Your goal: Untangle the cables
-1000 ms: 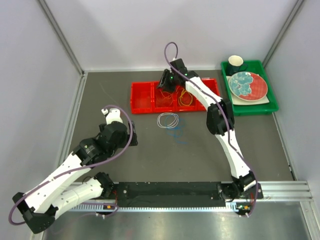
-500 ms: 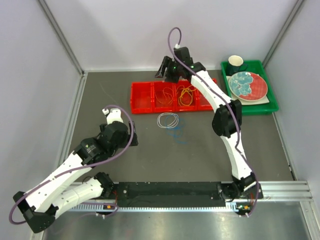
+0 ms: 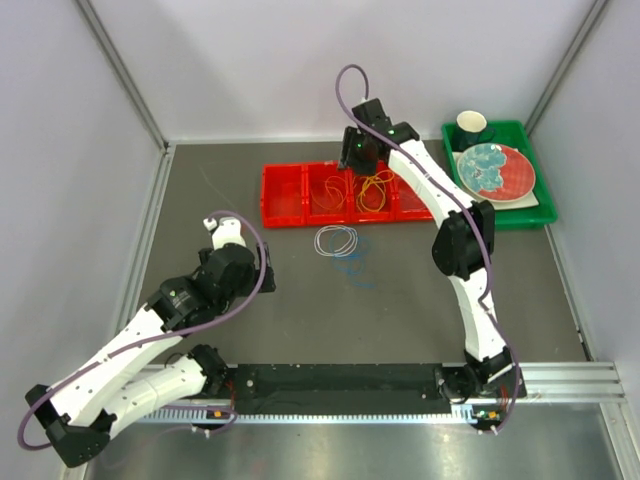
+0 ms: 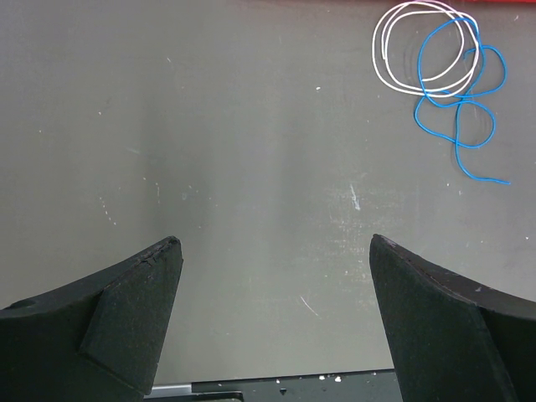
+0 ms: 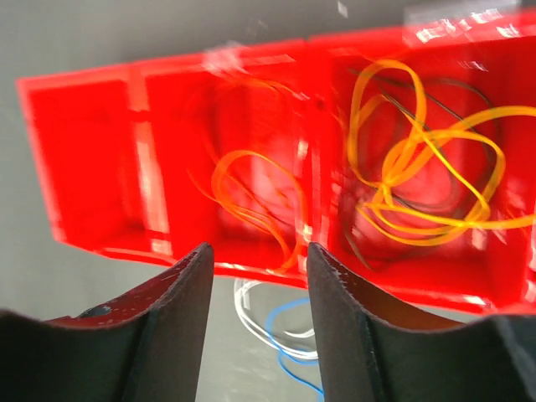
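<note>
top external view: the right arm reaches to the far side of the table (image 3: 230, 300), the left arm sits folded near its base.
right gripper (image 5: 260, 251): above the far rim of the red tray (image 3: 266, 196), fingers apart with nothing between them.
left gripper (image 4: 275, 243): above bare table, fingers spread wide, holding nothing.
yellow cables (image 5: 394, 159): a tangled bundle in one tray compartment, with a dark cable (image 5: 356, 230) mixed in.
orange cable (image 5: 219, 172): a thin loop in the compartment just left of the yellow bundle.
white cable (image 4: 376, 46): coiled on the table just in front of the tray.
blue cable (image 4: 416, 63): overlapping the white coil, its tail trailing toward the arms.
green tray (image 3: 545, 215): right of the red tray, holding a plate (image 3: 495, 170) and a cup (image 3: 471, 124).
</note>
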You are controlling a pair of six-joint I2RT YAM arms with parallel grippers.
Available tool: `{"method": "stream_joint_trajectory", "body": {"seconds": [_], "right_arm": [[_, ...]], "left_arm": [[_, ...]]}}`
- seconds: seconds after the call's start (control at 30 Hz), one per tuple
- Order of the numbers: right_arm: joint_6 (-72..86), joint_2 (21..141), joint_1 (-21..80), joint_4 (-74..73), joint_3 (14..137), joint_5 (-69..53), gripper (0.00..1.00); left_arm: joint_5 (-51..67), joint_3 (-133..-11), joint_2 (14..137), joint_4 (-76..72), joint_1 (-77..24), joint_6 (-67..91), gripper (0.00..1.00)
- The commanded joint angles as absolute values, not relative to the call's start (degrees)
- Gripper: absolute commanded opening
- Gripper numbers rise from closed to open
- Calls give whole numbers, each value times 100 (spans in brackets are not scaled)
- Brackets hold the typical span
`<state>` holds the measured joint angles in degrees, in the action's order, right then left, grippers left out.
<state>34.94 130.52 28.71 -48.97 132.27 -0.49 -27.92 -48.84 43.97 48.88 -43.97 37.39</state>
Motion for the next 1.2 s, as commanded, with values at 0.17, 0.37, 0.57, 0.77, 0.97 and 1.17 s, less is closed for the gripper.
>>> {"method": "stream_joint_trajectory", "body": {"seconds": [0.17, 0.37, 0.57, 0.77, 0.97, 1.17], "right_arm": [[3261, 12841, 2892, -5045, 12701, 229, 47], [3313, 12999, 2953, -4957, 12691, 141, 47], [3401, 13122, 2997, -4860, 12797, 53, 47], [3454, 13315, 3006, -4852, 12973, 26, 47], [3533, 13394, 3006, -4711, 13060, -202, 47], [3560, 13553, 3015, -4729, 13245, -316, 46]], "left_arm": [[-2795, -4852, 4342, 4728, -4403, 3727, 96], [-2769, -4852, 4272, 4737, -4412, 3762, 96], [-2742, -4860, 4289, 4737, -4412, 3744, 96], [-2733, -4860, 4289, 4729, -4412, 3744, 96], [-2742, -4852, 4307, 4720, -4412, 3735, 96], [-2742, -4852, 4307, 4729, -4412, 3727, 96]]}}
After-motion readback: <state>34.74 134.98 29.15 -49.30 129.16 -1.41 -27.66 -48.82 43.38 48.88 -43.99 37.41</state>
